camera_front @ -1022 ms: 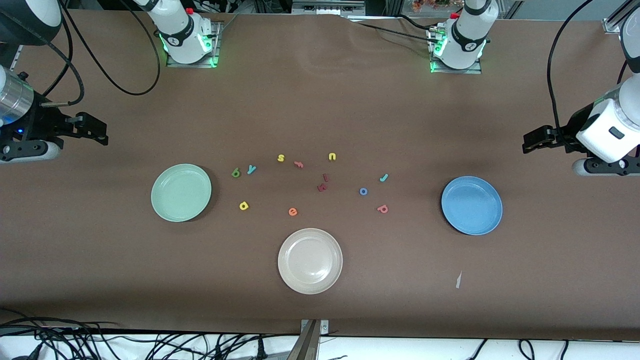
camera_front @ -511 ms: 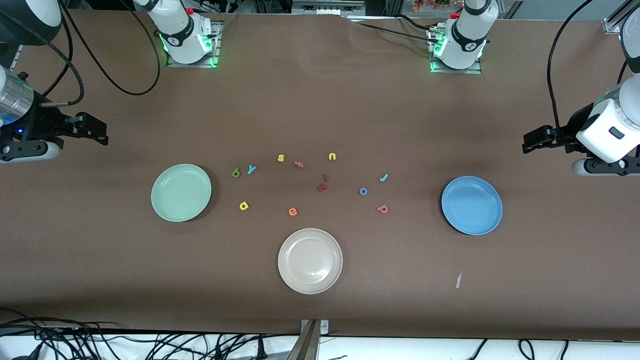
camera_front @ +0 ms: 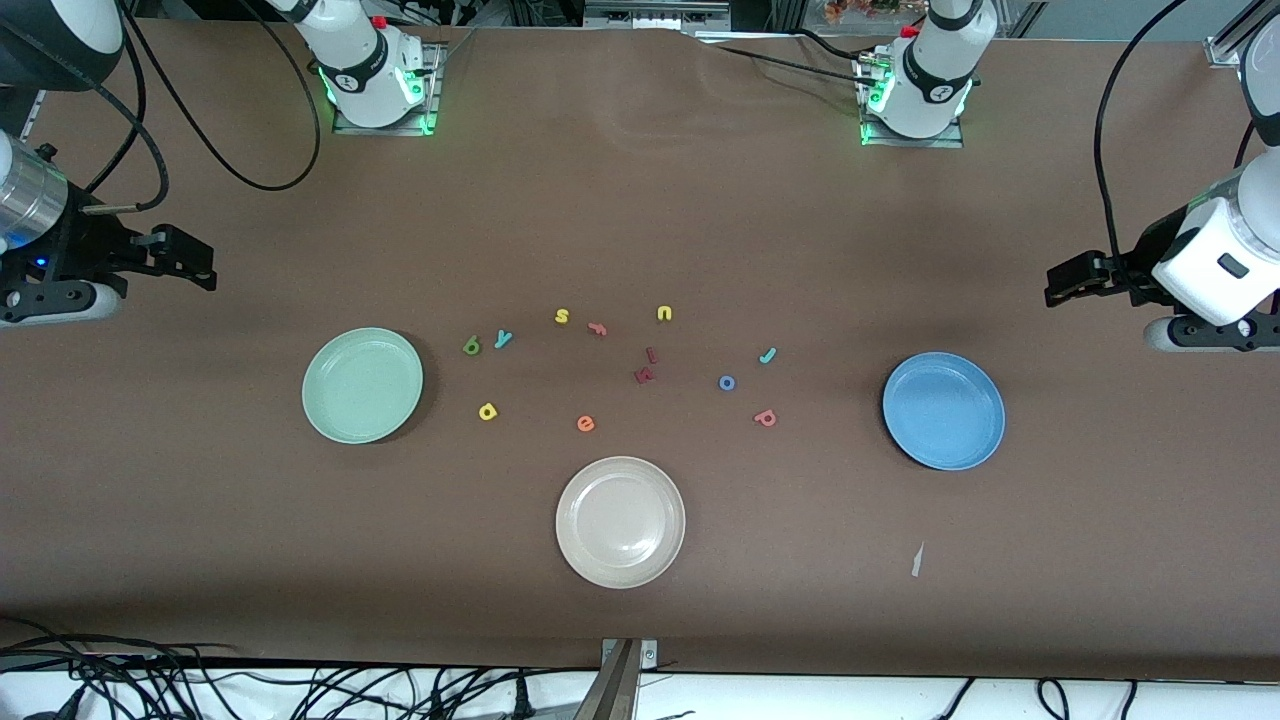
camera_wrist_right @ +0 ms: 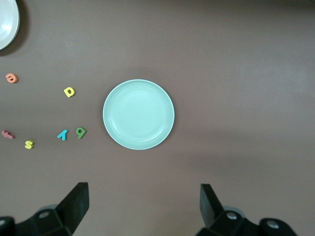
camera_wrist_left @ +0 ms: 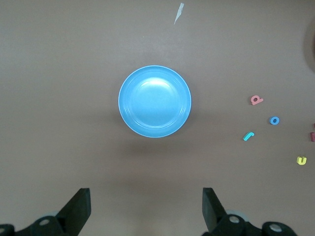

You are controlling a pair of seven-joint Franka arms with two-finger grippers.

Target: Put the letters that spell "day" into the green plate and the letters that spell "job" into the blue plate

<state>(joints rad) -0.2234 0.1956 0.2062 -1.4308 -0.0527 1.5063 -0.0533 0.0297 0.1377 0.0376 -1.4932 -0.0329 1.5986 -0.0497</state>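
Note:
The green plate (camera_front: 362,385) lies toward the right arm's end of the table, and the blue plate (camera_front: 943,410) toward the left arm's end. Between them lie the olive-green letter (camera_front: 472,346), teal "y" (camera_front: 503,339) and yellow stem letter (camera_front: 487,411) near the green plate. The teal "j" (camera_front: 767,355), blue "o" (camera_front: 727,382) and salmon letter (camera_front: 765,418) lie closer to the blue plate. My right gripper (camera_front: 203,266) hangs open and empty over bare table beside the green plate (camera_wrist_right: 138,114). My left gripper (camera_front: 1058,281) is open and empty beside the blue plate (camera_wrist_left: 154,101).
A beige plate (camera_front: 620,521) sits nearer the front camera than the letters. Among them also lie a yellow "s" (camera_front: 562,316), a yellow "u" (camera_front: 664,313), a pink letter (camera_front: 597,328), dark red letters (camera_front: 645,375) and an orange "e" (camera_front: 586,424). A paper scrap (camera_front: 916,560) lies near the blue plate.

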